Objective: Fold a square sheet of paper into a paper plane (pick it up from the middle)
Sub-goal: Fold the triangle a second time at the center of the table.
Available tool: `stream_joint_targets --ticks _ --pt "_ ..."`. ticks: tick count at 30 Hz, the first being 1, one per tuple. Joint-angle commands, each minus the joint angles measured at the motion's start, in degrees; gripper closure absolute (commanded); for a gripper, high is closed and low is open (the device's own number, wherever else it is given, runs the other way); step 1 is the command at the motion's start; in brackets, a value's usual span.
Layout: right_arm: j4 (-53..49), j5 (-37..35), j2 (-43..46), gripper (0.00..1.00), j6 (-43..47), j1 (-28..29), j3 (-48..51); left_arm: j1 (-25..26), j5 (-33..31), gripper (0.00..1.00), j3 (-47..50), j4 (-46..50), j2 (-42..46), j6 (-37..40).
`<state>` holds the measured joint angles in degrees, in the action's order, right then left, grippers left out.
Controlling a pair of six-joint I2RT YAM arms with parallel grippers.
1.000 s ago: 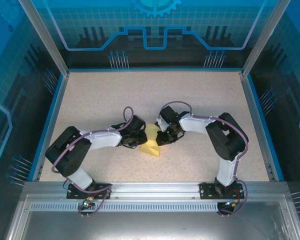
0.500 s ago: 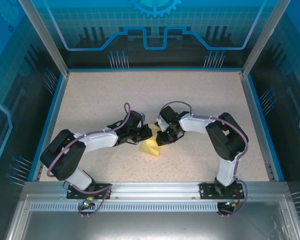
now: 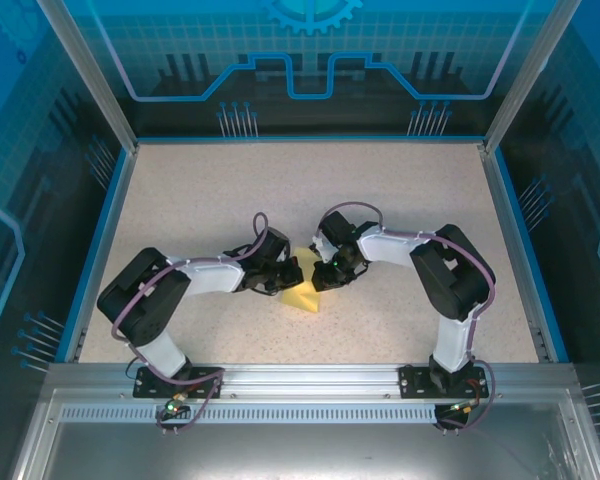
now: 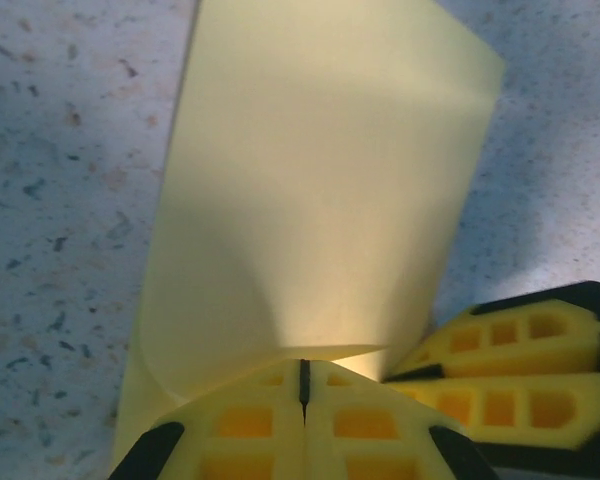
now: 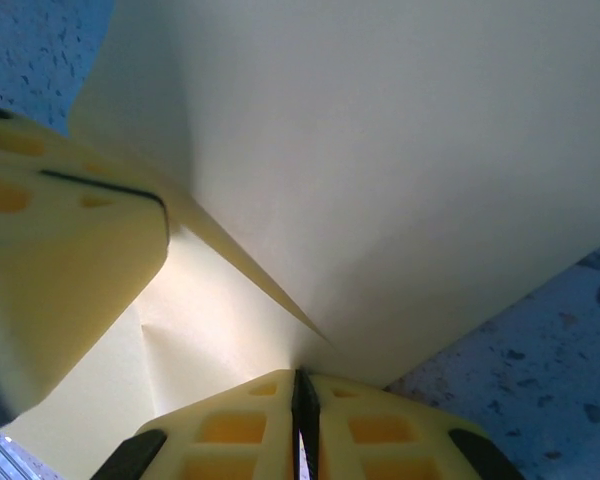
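Paper sheet, pale yellow, creased and curling upward

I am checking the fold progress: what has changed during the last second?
The left gripper closed fully on the thin yellow folded paper sheet; its arm's elbow swung out left, then back. The right gripper stayed slightly open on the sheet, which kept its place.
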<state>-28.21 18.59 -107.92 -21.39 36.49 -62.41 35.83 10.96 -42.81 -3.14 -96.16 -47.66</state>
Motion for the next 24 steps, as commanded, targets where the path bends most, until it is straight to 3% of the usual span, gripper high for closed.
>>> stream_joint_targets --ticks 1,9,15,21,24 --pt "-4.8 -9.9 -5.8 0.87 0.8 0.4 2.8 -0.2 -2.4 0.98 0.9 1.7 -1.4 0.0" --pt "-4.8 -9.8 -6.3 0.87 1.3 0.4 2.9 -2.7 -5.6 0.98 4.4 -0.2 -1.5 -0.7" --pt "-5.0 -10.2 -6.0 0.87 1.4 0.5 2.7 -6.7 -4.5 0.98 6.8 -1.5 0.5 -0.6" --pt "-5.1 -9.6 -5.8 0.88 1.7 0.6 2.3 -7.5 -4.9 0.97 3.3 3.7 5.1 2.5" --pt "-5.2 -9.6 -5.8 0.87 1.7 0.7 2.2 -7.3 -1.9 0.96 2.6 3.0 7.3 3.2"
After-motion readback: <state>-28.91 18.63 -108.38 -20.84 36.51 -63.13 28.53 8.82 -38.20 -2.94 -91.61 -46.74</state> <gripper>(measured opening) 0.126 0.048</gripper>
